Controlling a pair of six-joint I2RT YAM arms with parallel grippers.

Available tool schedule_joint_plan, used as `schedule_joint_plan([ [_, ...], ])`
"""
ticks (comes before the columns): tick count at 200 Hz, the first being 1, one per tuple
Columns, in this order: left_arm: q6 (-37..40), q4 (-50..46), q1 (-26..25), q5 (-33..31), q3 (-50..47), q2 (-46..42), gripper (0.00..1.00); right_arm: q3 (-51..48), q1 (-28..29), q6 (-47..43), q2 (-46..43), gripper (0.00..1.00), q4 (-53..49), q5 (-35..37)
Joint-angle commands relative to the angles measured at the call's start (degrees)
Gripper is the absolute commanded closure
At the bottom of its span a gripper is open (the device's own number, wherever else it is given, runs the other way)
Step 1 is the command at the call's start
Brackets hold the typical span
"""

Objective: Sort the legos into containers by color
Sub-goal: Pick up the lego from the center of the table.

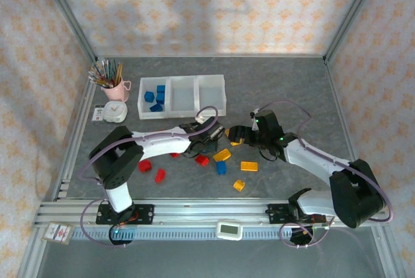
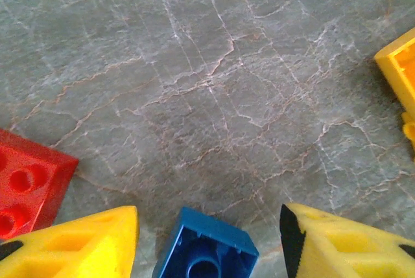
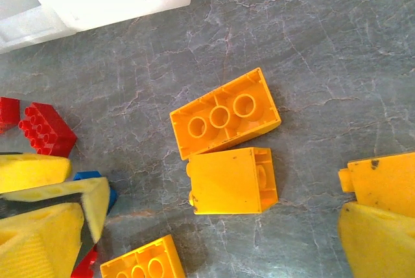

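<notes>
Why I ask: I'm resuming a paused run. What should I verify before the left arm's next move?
1. Blue brick lies between the jaws of the left gripper: ok.
2. Jaws closed on it: not ok, gaps show on both sides.
3. Red brick clear of that gripper: cannot tell.
4. Room beside the blue bricks in the containers: ok.
5. Right gripper well clear of the left one: not ok, they are close together in the top view.
</notes>
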Motion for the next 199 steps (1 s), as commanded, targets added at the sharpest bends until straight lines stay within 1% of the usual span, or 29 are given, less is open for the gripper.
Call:
schedule_joint_plan([
  [1, 1.66, -0.80, -0.20, -0.40, 1.62, 1.72, 0.43, 0.04, -0.30, -0.36, -1.20, 0.00, -0.48, 0.81],
  [28, 1.96, -0.42, -0.16, 0.03, 1.55, 3.13, 0.45, -0.15, -0.30, -0.43, -1.21, 0.00, -0.41, 0.93],
  [73, 2.11, 0.10, -0.17, -0.31, 0.66, 3.45, 0.60, 0.23, -0.30, -0.43, -0.95, 0.00, -0.31, 0.71],
  [96, 2.10, -0.25, -0.14, -1.25, 0.42, 2.45, 0.66, 0.89, -0.28, -0.94, -1.03, 0.00, -0.78, 0.96],
  [123, 1.98, -0.41, -0.12, -2.89, -0.25, -0.15, 0.71, 2.23, -0.30, -2.11, -1.59, 0.00, -1.34, -0.08],
  [166, 1.34, -1.72, 1.13, -5.26, -1.03, -6.49, 0.71, 5.37, -0.13, -3.69, -2.18, 0.00, -1.73, -2.68],
  [181, 1.66, -2.85, 2.35, -6.93, -0.84, -9.06, 0.71, 6.74, 0.26, -3.74, -1.63, 0.00, -1.49, -3.02],
  [199, 2.36, -3.94, 5.50, -9.13, -0.76, -12.22, 0.71, 8.69, 1.46, -3.56, -0.26, 0.00, -1.12, -2.72],
])
